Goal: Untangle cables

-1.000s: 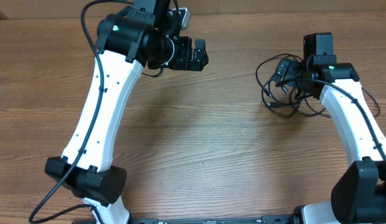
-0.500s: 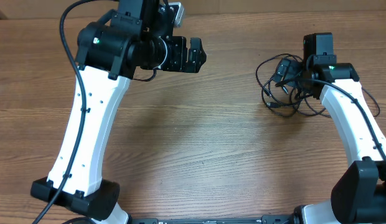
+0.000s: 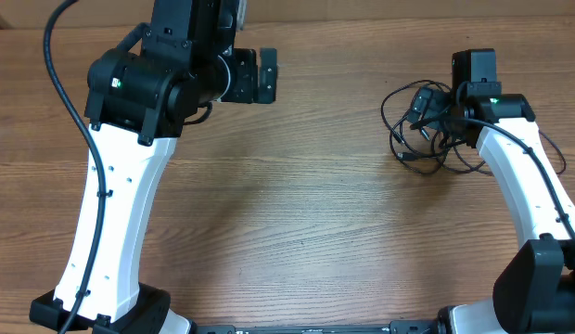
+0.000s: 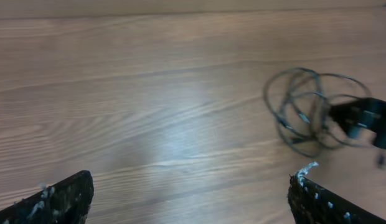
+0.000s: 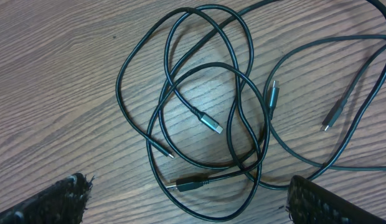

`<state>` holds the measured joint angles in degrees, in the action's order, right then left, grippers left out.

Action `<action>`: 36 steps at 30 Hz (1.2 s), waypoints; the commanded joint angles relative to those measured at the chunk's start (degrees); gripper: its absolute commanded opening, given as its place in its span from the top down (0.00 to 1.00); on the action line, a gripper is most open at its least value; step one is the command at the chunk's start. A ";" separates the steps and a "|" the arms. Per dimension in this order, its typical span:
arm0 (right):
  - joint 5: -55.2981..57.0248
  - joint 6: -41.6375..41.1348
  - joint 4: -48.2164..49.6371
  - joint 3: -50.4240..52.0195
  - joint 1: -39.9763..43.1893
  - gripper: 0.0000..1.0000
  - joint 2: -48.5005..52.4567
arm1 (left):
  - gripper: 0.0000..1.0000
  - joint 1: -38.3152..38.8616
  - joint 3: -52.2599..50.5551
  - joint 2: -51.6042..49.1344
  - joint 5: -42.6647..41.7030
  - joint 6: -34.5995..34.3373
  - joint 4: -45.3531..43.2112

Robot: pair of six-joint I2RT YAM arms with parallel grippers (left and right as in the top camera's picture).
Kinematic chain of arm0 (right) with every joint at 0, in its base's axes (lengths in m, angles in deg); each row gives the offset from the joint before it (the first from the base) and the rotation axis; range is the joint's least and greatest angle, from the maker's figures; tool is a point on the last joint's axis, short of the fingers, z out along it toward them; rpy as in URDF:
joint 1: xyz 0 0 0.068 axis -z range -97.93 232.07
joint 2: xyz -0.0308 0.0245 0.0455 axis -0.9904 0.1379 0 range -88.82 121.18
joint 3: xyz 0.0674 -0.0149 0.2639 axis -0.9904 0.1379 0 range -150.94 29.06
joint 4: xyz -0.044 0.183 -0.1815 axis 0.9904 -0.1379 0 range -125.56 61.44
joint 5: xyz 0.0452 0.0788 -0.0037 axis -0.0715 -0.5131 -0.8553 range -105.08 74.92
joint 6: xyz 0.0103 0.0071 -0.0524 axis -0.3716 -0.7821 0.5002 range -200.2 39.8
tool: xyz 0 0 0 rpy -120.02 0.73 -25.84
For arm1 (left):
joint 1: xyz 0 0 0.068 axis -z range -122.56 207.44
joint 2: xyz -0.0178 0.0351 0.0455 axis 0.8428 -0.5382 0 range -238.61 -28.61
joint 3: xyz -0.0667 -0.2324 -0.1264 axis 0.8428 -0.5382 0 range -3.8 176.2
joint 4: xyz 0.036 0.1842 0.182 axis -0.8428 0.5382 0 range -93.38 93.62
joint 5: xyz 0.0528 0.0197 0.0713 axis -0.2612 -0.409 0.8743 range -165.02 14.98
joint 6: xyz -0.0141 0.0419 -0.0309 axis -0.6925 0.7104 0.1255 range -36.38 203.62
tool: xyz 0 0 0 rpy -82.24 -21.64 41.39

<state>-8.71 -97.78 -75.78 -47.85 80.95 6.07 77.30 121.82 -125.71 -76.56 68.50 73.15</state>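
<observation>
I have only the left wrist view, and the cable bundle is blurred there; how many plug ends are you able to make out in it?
Observer: The right wrist view shows five plug ends on the cables.
Operator: Thank you. Is any of them being held?
Observer: No. The right gripper hangs open over the bundle and grips none of them.
Operator: Are any ends clear of the tangle?
Observer: Two lie apart, outside the main loops. The other three sit among the overlapping strands.
</observation>
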 commanded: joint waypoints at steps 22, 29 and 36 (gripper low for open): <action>-0.02 -0.02 0.17 -0.02 0.13 0.00 0.17 | 0.00 0.09 -2.67 1.20 6.40 -0.15 2.78; 0.00 -0.02 0.17 -0.02 0.13 0.00 0.17 | 0.00 0.09 -8.15 1.20 5.90 -0.15 -1.53; 0.00 -0.02 0.17 -0.02 0.13 0.00 0.17 | 0.00 0.09 -17.46 1.22 4.94 -0.13 -5.49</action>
<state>-8.71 -97.76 -75.78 -47.85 80.95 6.07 77.30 107.42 -125.69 -71.34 68.52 68.93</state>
